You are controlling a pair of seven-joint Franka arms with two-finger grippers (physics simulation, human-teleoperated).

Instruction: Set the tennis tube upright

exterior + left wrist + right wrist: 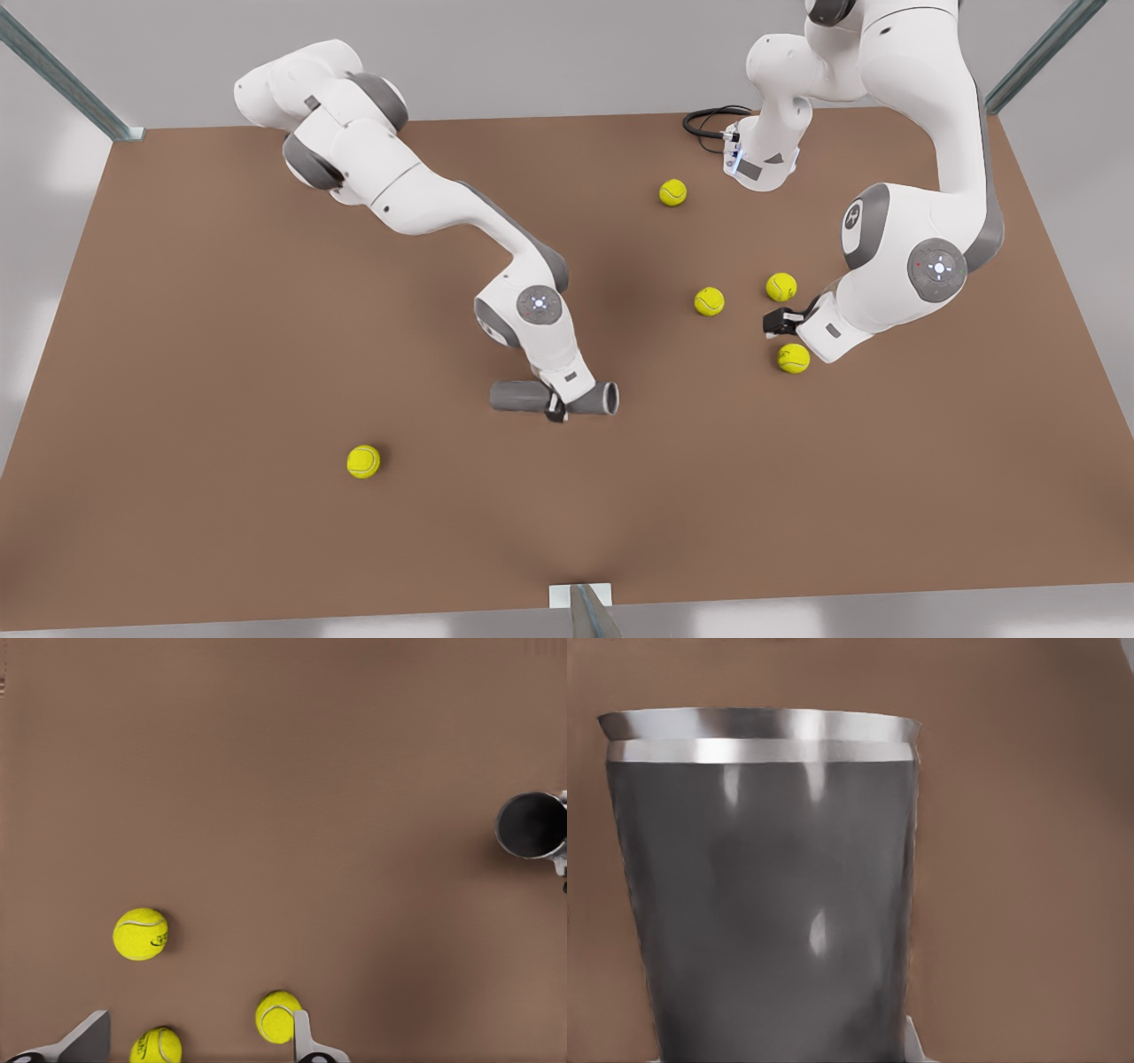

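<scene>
You have five small yellow-green tennis balls [363, 462] [672, 192] [709, 301] [780, 287] [793, 358] on the brown table [221, 354], one dark-grey metallic tube [523, 396] (held level in a gripper), and two white arms.

Table: a broad brown top [221, 354] — plain and matte, reaching nearly to every edge of the front view.
Surroundings: pale grey ground [532, 62] beyond the table's edges, with soft bright patches along them.
Frame: grey metal struts [62, 80] slanting in at both far corners.
Near edge: a small pale bracket [580, 595] with a metal post — at the middle.
Light: soft and even, with faint shadows.
</scene>
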